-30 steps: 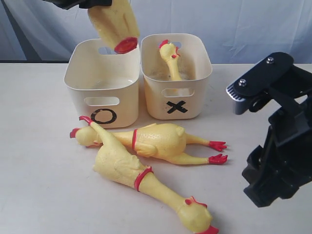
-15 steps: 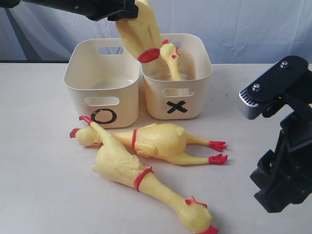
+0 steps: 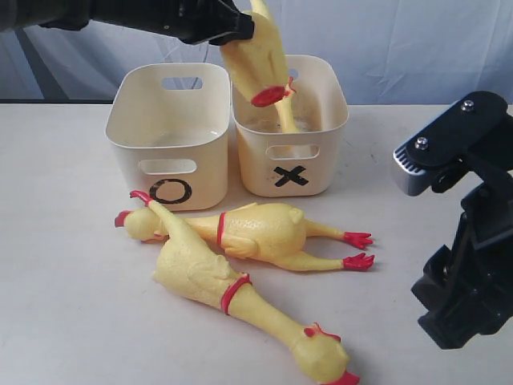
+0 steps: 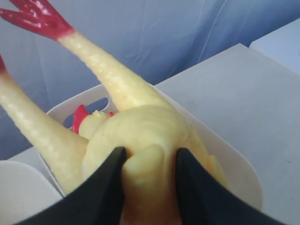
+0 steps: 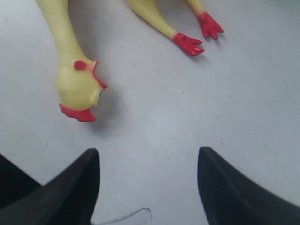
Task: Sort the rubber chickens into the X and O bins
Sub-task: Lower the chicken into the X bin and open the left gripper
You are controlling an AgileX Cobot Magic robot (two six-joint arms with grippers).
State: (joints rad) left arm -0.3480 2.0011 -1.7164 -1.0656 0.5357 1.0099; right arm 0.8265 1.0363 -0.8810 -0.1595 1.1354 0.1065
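Chicken (image 3: 258,58) clamped in L gripper (image 4: 151,155) over X bin (image 3: 321,164) rim — R gripper (image 5: 148,154) part open, empty.

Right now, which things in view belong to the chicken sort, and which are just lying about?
Job: held chicken, in the left gripper over the X bin; small chicken in the X bin; large chicken nearer the bins; large chicken nearer the camera; O bin.
Not job: table; blue backdrop. No other loose items visible.

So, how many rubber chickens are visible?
4: a held chicken in the left gripper above the X bin, a second chicken inside that bin, two larger chickens lying on the table.
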